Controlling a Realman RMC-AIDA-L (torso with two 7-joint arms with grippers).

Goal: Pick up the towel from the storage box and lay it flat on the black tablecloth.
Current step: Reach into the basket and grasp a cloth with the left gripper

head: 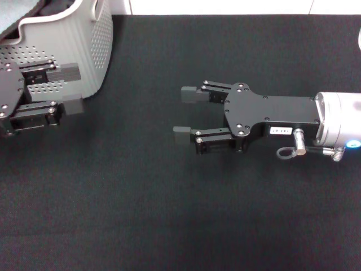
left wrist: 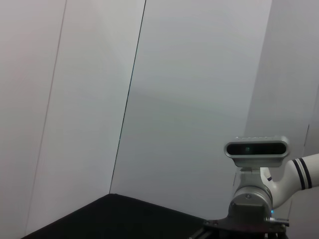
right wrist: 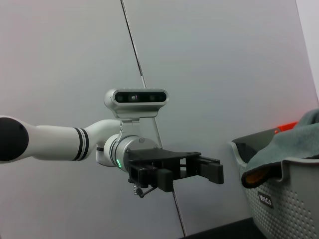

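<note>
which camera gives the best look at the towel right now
The right wrist view: the towel drapes grey over the storage box rim, orange underside peeking out. The head view catches only a grey corner at the frame's edge. The left wrist view shows none of it.

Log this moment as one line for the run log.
stage: pre-grasp | towel: in box, draped over rim | left gripper: open, beside box | right gripper: open, above tablecloth

Head camera looking down on the black tablecloth [head: 169,214], right wrist camera facing sideways toward the left gripper [right wrist: 212,170] and storage box [right wrist: 289,194], both also in head view, left wrist camera facing the wall [left wrist: 174,99]
</note>
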